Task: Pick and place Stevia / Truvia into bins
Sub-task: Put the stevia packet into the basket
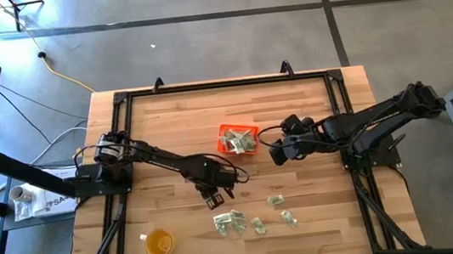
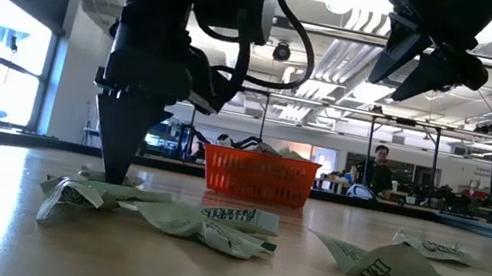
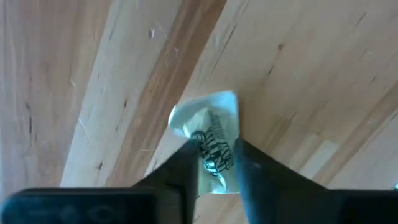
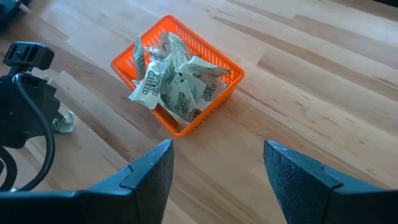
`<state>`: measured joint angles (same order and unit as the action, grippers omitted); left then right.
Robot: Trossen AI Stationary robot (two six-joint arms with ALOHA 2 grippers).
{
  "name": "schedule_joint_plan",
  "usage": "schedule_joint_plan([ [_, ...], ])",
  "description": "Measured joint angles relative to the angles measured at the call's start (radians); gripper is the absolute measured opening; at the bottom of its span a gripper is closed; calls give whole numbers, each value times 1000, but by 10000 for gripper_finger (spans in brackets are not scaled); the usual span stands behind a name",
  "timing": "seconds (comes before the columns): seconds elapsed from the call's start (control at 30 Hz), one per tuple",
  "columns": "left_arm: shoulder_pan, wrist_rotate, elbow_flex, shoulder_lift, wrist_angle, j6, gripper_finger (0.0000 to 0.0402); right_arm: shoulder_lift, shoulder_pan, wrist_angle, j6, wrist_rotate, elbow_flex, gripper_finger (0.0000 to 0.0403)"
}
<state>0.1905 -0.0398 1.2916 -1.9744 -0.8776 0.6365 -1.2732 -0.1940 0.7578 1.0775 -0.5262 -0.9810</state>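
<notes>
The left gripper (image 3: 217, 168) is pinching one Stevia sachet (image 3: 210, 134) between its fingers, only by the near edge — a risk of slipping on lifting. Beyond, the right gripper (image 4: 217, 162) is hovering with fingers apart; the orange bin (image 4: 211, 62) lies ahead of them.

Bare table (image 1: 166, 125) behind the orange bin (image 1: 237, 138); loose sachets (image 1: 254, 218) clutter the front

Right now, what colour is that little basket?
Bright orange bin, clearest in the right wrist view.
</notes>
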Motion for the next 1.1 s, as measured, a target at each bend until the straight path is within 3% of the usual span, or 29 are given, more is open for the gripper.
schedule_joint_plan([
  [0.17,0,-28,36,-6,-44,-49,57,0,0,14,-1,0,0,239],
  [0.27,-3,-100,89,-14,-120,-80,23,0,-2,48,0,5,0,239],
  [0.5,-1,-242,286,14,-260,-148,38,0,-27,176,0,37,0,239],
  [0.67,-21,-342,428,17,-247,-288,44,0,-60,237,26,45,0,239],
  [0.9,-146,-306,463,17,-93,-519,24,0,-135,310,82,71,0,239],
  [1.1,-258,-96,464,-36,-20,-587,84,0,-201,373,147,74,0,239],
])
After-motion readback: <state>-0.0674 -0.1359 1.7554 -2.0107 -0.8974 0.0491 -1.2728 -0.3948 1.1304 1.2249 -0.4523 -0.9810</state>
